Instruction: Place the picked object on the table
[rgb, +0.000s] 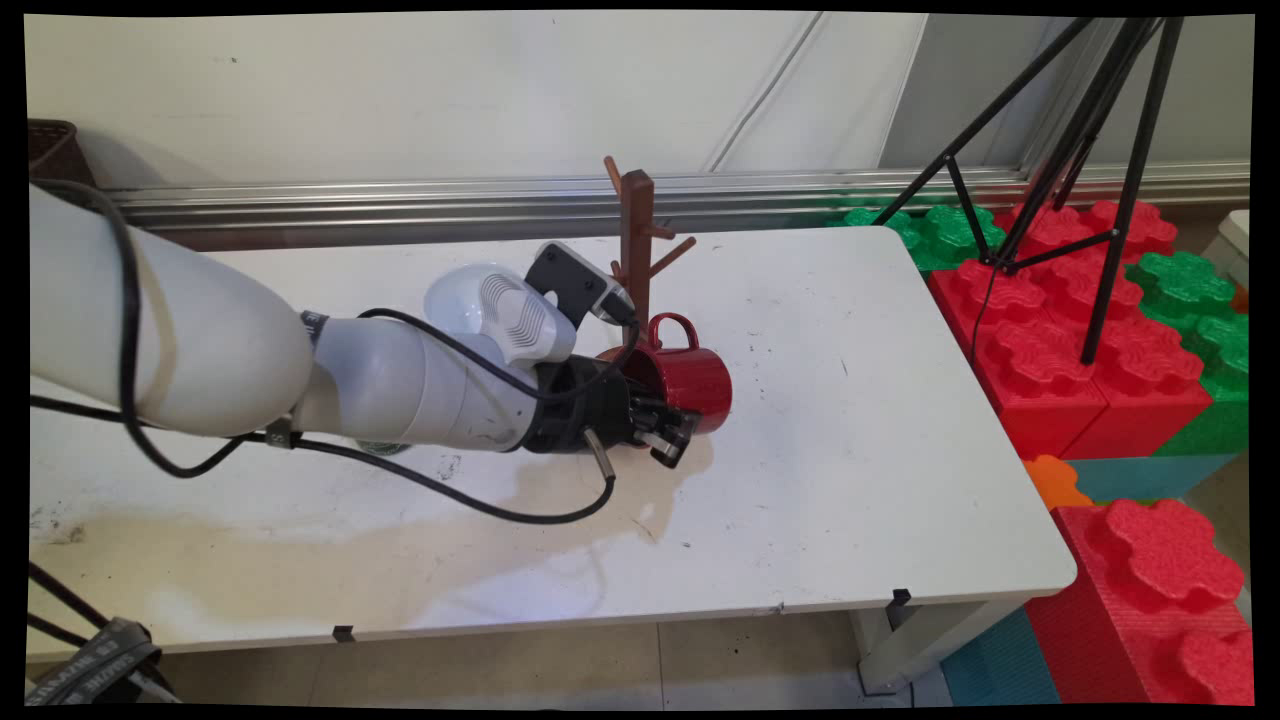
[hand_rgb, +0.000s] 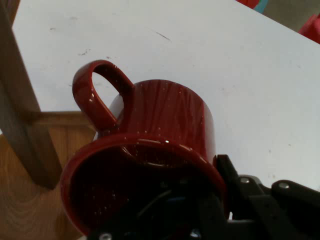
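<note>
A glossy red mug (rgb: 692, 385) lies tipped on its side with its handle (rgb: 673, 325) pointing up and its mouth turned toward my hand. My gripper (rgb: 665, 432) is shut on the mug's rim near the table's middle. In the hand view the red mug (hand_rgb: 165, 125) takes up the lower middle of the frame. One finger (hand_rgb: 239, 186) presses on the outside of its wall and the other reaches into the dark inside, at my gripper (hand_rgb: 214, 192). Just behind stands a brown wooden mug tree (rgb: 637, 240) with bare pegs; its post (hand_rgb: 20, 120) and base (hand_rgb: 30, 215) show at the left.
The white table (rgb: 850, 420) ends at its right edge beside stacked red and green foam blocks (rgb: 1080, 340). A black tripod (rgb: 1090, 150) stands on them. A small green-and-white thing (rgb: 382, 448) peeks out under the arm. Black cables (rgb: 500, 510) droop over a tan shadow.
</note>
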